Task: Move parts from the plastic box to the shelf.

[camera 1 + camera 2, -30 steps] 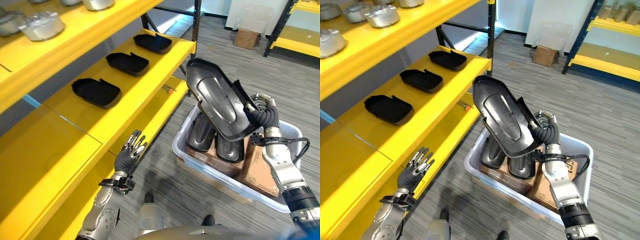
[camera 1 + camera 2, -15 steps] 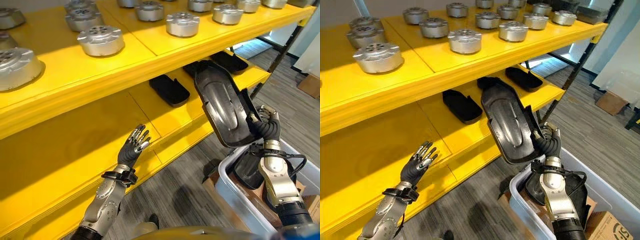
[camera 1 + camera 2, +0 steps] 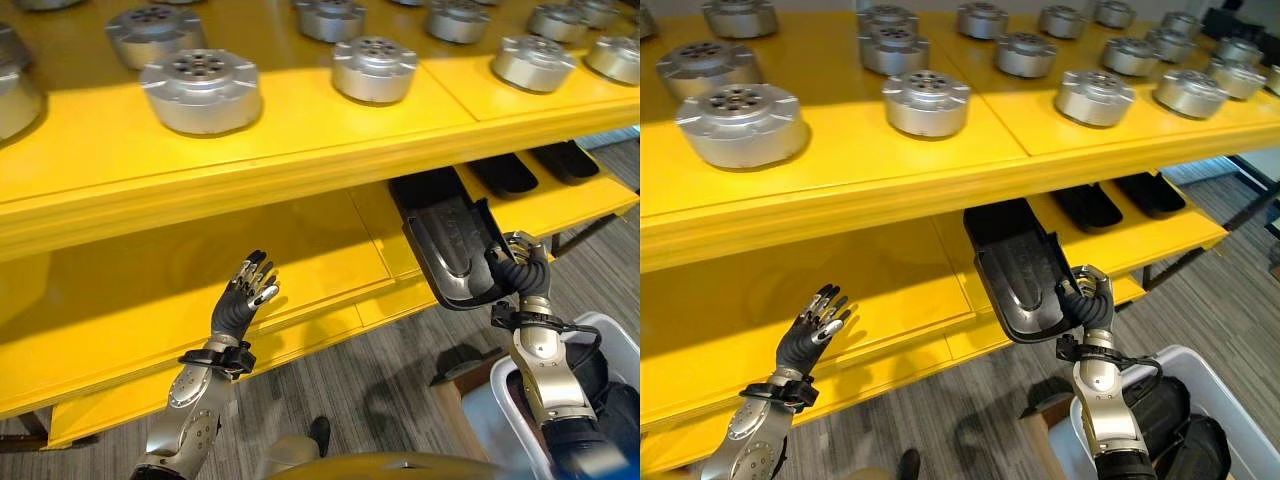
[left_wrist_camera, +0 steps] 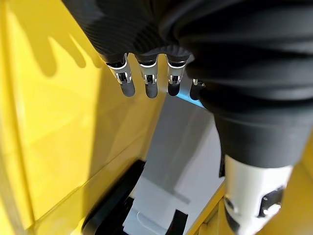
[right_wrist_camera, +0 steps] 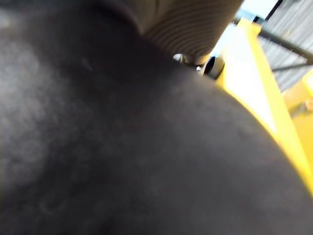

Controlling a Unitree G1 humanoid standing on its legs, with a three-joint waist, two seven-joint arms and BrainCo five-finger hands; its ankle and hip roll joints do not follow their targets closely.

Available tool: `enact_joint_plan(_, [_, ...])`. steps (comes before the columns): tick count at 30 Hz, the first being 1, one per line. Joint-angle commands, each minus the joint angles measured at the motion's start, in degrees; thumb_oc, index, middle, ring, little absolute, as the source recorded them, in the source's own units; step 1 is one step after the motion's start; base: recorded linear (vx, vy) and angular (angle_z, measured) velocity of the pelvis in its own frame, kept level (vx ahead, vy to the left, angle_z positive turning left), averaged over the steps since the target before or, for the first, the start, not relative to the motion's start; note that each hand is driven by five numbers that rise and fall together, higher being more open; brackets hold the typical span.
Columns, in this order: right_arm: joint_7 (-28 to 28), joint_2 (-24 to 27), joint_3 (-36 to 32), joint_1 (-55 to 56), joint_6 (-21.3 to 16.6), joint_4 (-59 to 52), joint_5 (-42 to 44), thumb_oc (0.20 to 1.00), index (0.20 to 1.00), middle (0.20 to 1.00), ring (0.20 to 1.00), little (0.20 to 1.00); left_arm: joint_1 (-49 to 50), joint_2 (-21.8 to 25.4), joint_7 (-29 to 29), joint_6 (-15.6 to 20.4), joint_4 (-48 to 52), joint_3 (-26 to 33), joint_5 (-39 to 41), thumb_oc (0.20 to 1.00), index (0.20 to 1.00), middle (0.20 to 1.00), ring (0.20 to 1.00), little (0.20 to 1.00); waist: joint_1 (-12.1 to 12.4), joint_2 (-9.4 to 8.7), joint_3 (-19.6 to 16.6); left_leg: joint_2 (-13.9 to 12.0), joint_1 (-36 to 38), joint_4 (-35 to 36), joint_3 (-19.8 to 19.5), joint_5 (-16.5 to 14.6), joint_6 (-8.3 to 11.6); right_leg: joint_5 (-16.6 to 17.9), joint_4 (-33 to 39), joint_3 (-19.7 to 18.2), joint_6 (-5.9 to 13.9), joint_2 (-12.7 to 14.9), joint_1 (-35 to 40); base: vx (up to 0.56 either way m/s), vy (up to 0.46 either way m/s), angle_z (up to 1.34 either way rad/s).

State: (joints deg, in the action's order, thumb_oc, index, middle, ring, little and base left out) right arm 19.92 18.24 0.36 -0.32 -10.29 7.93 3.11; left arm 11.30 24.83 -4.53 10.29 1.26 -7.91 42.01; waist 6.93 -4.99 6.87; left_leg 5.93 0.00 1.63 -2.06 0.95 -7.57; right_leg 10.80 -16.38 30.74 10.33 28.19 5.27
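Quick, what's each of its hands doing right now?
Left hand: open, fingers straight, holding nothing.
Right hand: closed on the black part, at the shelf.

Right hand [image 3: 1087,300]: its fingers are curled round the near edge of a black part [image 3: 1020,272].
Black part: tilted, its far end reaches in over the lower shelf [image 3: 890,290], under the top shelf [image 3: 940,165].
Left hand [image 3: 810,328]: fingers straight and spread, holding nothing, in front of the lower shelf.
Top shelf: yellow, with many round silver discs [image 3: 927,101] on it.
Lower shelf: two more black parts [image 3: 1089,205] lie further along on the right.
Box [image 3: 1200,375]: white, on the floor at the bottom right, with dark parts inside.
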Motion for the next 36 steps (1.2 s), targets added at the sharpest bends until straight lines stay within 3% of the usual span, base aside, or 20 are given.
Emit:
enact_joint_plan(1, [0.20,3.39,-2.23,-3.58,-3.09,-1.03,0.53,0.200,0.200,0.200,0.200,0.200,-1.78,-0.94,-0.23,2.68,4.05,1.29,-1.28,1.000,1.000,1.000,1.000,1.000,0.58,0.83,-3.90,-3.11,2.38,3.01,3.71,-3.77,4.95,2.95,4.44,0.50,2.80,-0.65,-2.61,0.00,0.000,0.09])
enact_joint_plan(2, [0.20,3.39,-2.23,-3.58,-3.09,-1.03,0.53,0.200,0.200,0.200,0.200,0.200,-1.78,-0.94,-0.23,2.68,4.05,1.29,-1.28,1.000,1.000,1.000,1.000,1.000,0.58,0.83,-3.90,-3.11,2.38,3.01,3.71,-3.77,4.95,2.95,4.44,0.50,2.80,-0.65,-2.61,0.00,0.000,0.00])
enact_joint_plan(3, [-0.88,3.79,-2.10,-3.03,-3.39,-1.44,1.11,0.200,0.200,0.200,0.200,0.200,-2.34,-0.52,-0.34,3.02,3.13,0.59,-1.47,1.000,1.000,1.000,1.000,1.000,-3.01,1.93,-3.10,-3.80,2.80,3.37,0.66,-2.89,4.89,-1.71,5.94,-16.20,-0.08,-9.13,-7.88,0.10,0.053,-0.05])
enact_joint_plan(4, [-2.67,4.35,-2.41,-1.18,-4.52,-2.76,2.14,0.200,0.200,0.200,0.200,0.200,-2.86,-1.20,-1.28,3.03,2.55,-0.52,-1.81,1.000,1.000,1.000,1.000,1.000,-5.70,2.06,-2.11,-3.62,3.00,3.29,-2.57,-2.10,4.47,-8.55,7.10,-27.22,-2.40,-21.08,-11.33,0.10,0.035,0.24])
enact_joint_plan(7, [-3.62,4.93,-2.49,-0.60,-5.40,-3.15,2.88,0.200,0.200,0.200,0.200,0.200,-3.27,-1.37,-1.39,3.29,2.95,-1.23,-1.60,1.000,1.000,1.000,1.000,1.000,-6.79,1.31,-1.57,-2.64,2.62,3.02,-4.98,-1.76,4.61,-8.12,10.28,-30.60,-2.75,-24.02,-12.08,0.07,-0.028,1.34])
enact_joint_plan(16, [-3.82,5.39,-3.65,0.58,-5.96,-3.43,3.63,0.200,0.200,0.200,0.200,0.200,-0.60,-2.57,-1.46,2.78,3.11,-1.30,-0.36,1.000,1.000,1.000,1.000,1.000,-6.29,0.79,-3.05,-3.74,3.85,2.63,-6.01,-2.77,5.68,-9.86,11.32,-25.27,-3.58,-22.87,-8.12,0.06,-0.082,0.41])
enact_joint_plan(22, [-4.56,5.80,-3.33,-0.27,-6.76,-5.21,4.69,0.200,0.200,0.200,0.200,0.200,0.42,-3.36,-1.79,1.92,3.13,-2.27,1.09,1.000,1.000,1.000,1.000,1.000,-5.11,0.47,-3.18,-5.35,2.85,-0.56,-8.41,-3.49,8.06,-12.53,11.82,-21.44,-5.28,-23.55,-5.53,0.03,-0.174,0.35])
enact_joint_plan(24, [-4.31,6.59,-3.12,-1.42,-7.32,-5.55,5.14,0.200,0.200,0.200,0.200,0.200,-0.59,-3.42,-2.04,1.99,2.60,-3.13,1.47,1.000,1.000,1.000,1.000,1.000,-4.61,0.09,-1.55,-4.01,-0.98,-8.18,-8.88,-4.79,9.10,-12.89,11.18,-20.58,-5.99,-22.90,-5.55,-0.10,-0.102,0.49])
enact_joint_plan(25, [-4.14,7.31,-2.77,-2.56,-7.62,-6.38,5.24,0.200,0.200,0.200,0.200,0.200,-1.57,-3.49,-2.22,1.77,2.47,-3.91,2.28,1.000,1.000,1.000,1.000,1.000,-4.21,0.12,0.44,-3.54,-4.77,-14.12,-8.53,-5.50,10.83,-13.36,10.10,-18.96,-6.80,-22.40,-5.71,-0.16,-0.085,0.69])
enact_joint_plan(26, [-3.83,7.41,-2.28,-3.32,-7.67,-6.34,5.19,0.200,0.200,0.200,0.200,0.200,-1.76,-3.62,-2.17,1.84,2.37,-4.23,2.54,1.000,1.000,1.000,1.000,1.000,-3.84,0.14,1.11,-4.67,-6.06,-15.72,-8.56,-4.81,11.55,-13.62,9.73,-18.49,-6.94,-22.24,-5.64,-0.15,-0.063,0.94])
enact_joint_plan(29, [-3.28,7.37,-0.31,-5.72,-7.14,-5.44,4.78,0.200,0.200,0.200,0.200,0.200,-1.65,-3.64,-2.07,1.59,2.85,-4.78,3.05,1.000,1.000,1.000,1.000,1.000,-3.28,0.46,1.52,-11.19,-5.44,-14.96,-8.68,-3.88,12.09,-14.48,8.40,-18.28,-6.88,-21.79,-5.31,0.00,0.053,0.57])
enact_joint_plan(30, [-3.03,6.97,1.21,-7.31,-6.77,-4.82,4.49,0.200,0.200,0.200,0.200,0.200,-1.59,-3.47,-1.77,1.51,3.61,-4.87,3.08,1.000,1.000,1.000,1.000,1.000,-3.29,1.10,1.31,-15.50,-4.78,-12.62,-8.44,-1.77,12.32,-15.19,7.24,-18.13,-6.20,-20.99,-5.43,0.02,0.092,0.20])
enact_joint_plan(31, [-2.98,6.99,1.31,-7.42,-6.79,-4.73,4.47,0.200,0.200,0.200,0.200,0.200,-1.56,-3.49,-1.75,1.48,3.66,-4.80,3.07,1.000,1.000,1.000,1.000,1.000,-3.32,1.13,1.32,-15.63,-4.60,-12.30,-8.40,-1.65,12.40,-15.31,7.06,-18.15,-6.26,-21.06,-5.50,0.03,0.198,0.12])
enact_joint_plan(32, [-2.44,6.85,2.48,-8.75,-6.42,-3.89,4.45,0.200,0.200,0.200,0.200,0.200,-1.45,-3.49,-1.52,1.36,3.82,-4.76,3.31,1.000,1.000,1.000,1.000,1.000,-3.67,2.35,1.08,-19.95,-4.17,-9.05,-6.63,1.39,13.09,-16.00,5.21,-17.69,-5.80,-20.23,-6.18,0.03,0.183,0.11])
enact_joint_plan(34, [-2.40,6.62,3.57,-9.83,-6.00,-2.56,4.21,0.200,0.200,0.200,0.200,0.200,-1.29,-3.57,-1.82,1.04,3.66,-4.95,3.69,1.000,1.000,1.000,1.000,1.000,-3.67,4.32,0.37,-21.18,-2.18,-5.15,-4.91,1.50,13.61,-17.19,2.11,-16.82,-5.57,-19.83,-7.20,0.05,0.191,0.21])
enact_joint_plan(36, [-2.11,6.25,4.06,-10.89,-5.60,-2.42,3.89,0.200,0.200,0.200,0.200,0.200,-1.99,-3.05,-1.70,0.98,3.23,-5.34,3.39,1.000,1.000,1.000,1.000,1.000,-3.48,5.03,0.56,-20.01,-2.15,-4.80,-4.81,0.96,13.85,-17.27,0.91,-16.30,-5.52,-18.82,-7.52,0.04,0.175,0.14])
